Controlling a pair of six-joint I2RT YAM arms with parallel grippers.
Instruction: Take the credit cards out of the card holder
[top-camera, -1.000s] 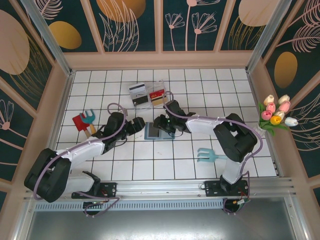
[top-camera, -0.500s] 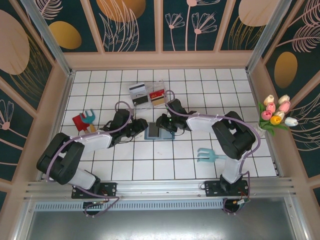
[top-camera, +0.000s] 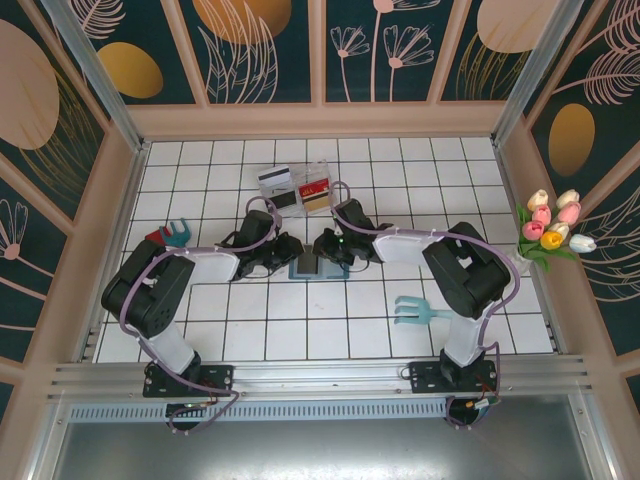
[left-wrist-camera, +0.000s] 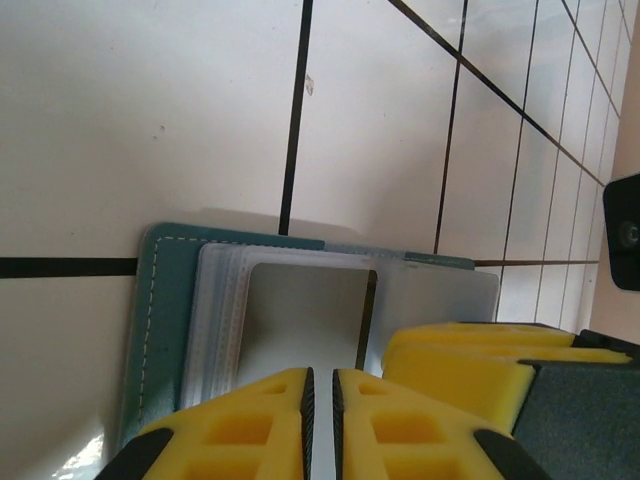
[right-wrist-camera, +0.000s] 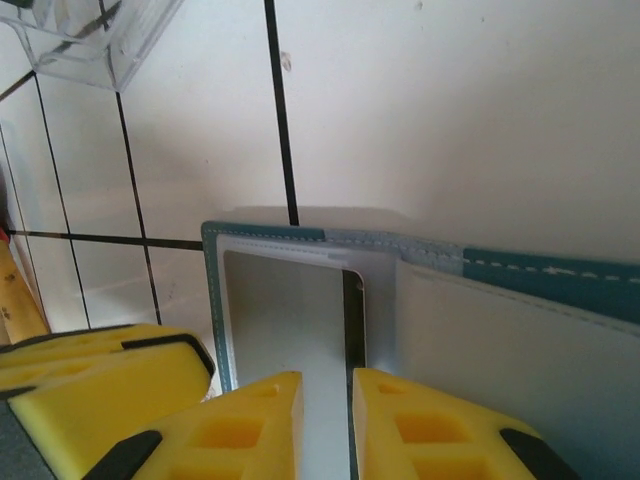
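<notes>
Thin red, dark and gold plastic cards (top-camera: 315, 187) apparently rest in the clear plastic tray (top-camera: 326, 170); on the tray's near side, the teal bifold card holder (top-camera: 328, 270) lies on the desk under the near-closed left tool (left-wrist-camera: 321, 400) and slightly parted right tool (right-wrist-camera: 327, 420), grip indeterminate.

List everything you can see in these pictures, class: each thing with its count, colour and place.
Card holder: 1, teal, lying open at the table centre, between the two hands.
Clear tray: 1, transparent, behind the holder.
Credit cards: 3; red, dark, brownish-gold; at the tray.
Striped card: 1, white-grey with black stripe, tray's left end.
Fork-shaped toys: 2, light teal; one left, one right.
Red object: 1, beside the left fork toy, partly hidden.
Tulip bunch: 1, pink, white and yellow, right wall.
Table: 1, white tiles.
Left hand: yellow pads nearly together, at the holder's edge.
Right hand: yellow pads, narrow gap, over the holder.
</notes>
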